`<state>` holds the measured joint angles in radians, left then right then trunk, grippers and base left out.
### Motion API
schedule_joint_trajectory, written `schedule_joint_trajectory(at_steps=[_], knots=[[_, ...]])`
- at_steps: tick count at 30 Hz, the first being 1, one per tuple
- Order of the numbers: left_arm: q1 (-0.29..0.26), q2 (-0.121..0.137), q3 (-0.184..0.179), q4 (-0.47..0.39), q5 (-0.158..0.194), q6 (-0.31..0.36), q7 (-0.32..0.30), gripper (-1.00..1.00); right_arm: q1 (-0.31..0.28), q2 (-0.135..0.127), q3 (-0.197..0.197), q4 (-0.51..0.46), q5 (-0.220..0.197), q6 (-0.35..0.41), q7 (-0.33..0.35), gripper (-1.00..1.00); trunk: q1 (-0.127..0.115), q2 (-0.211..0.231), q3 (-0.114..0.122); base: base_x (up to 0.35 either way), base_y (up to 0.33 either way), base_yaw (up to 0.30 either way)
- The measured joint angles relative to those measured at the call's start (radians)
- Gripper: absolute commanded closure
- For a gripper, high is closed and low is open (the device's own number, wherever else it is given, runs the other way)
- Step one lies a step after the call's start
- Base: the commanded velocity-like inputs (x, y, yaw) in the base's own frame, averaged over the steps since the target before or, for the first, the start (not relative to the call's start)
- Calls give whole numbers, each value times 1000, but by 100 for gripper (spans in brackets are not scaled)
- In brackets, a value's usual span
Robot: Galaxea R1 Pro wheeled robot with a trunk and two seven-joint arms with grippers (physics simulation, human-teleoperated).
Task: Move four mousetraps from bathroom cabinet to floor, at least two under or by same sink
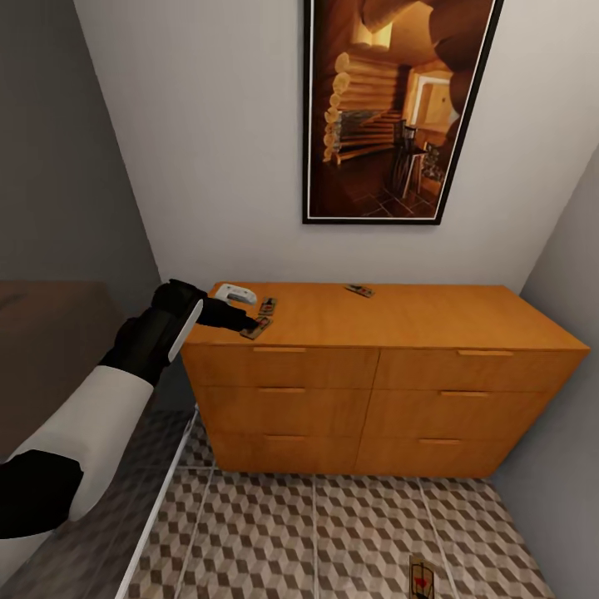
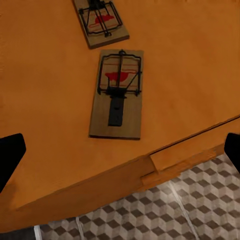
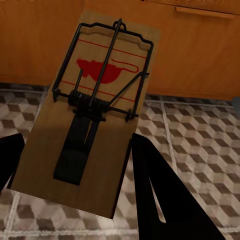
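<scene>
Left gripper (image 1: 249, 323) hovers spread wide over two mousetraps (image 1: 257, 329) at the cabinet (image 1: 391, 383) top's left end, white device (image 1: 235, 293) beside; wrist cam: nearest trap (image 2: 118, 94) by the edge; right gripper (image 3: 75, 165) grips a trap (image 3: 95, 110) above bathroom floor (image 3: 200, 145).

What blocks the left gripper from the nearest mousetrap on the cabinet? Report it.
Nothing visible does. The left gripper hangs open above the cabinet top, and the nearest mousetrap lies flat and uncovered between its fingers' line. A second mousetrap lies beside it, apart.

Matt wooden mousetraps (image 2: 117, 95) with dark metal wire lie on a smooth wooden cabinet (image 1: 391, 391).
</scene>
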<state>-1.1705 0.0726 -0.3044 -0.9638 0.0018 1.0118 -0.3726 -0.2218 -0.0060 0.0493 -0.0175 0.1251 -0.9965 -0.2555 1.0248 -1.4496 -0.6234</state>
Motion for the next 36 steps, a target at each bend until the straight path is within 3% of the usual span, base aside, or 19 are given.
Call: schedule_joint_trajectory(at_steps=[23,36], knots=[[0,-1,0,8,0,-1,-2,-100,0,0,0,0,0,0,0,100,0,0,0,38,11,0],[1,-12,-20,12,1,-1,-2,-100,0,0,0,0,0,0,0,100,0,0,0,3,0,0]])
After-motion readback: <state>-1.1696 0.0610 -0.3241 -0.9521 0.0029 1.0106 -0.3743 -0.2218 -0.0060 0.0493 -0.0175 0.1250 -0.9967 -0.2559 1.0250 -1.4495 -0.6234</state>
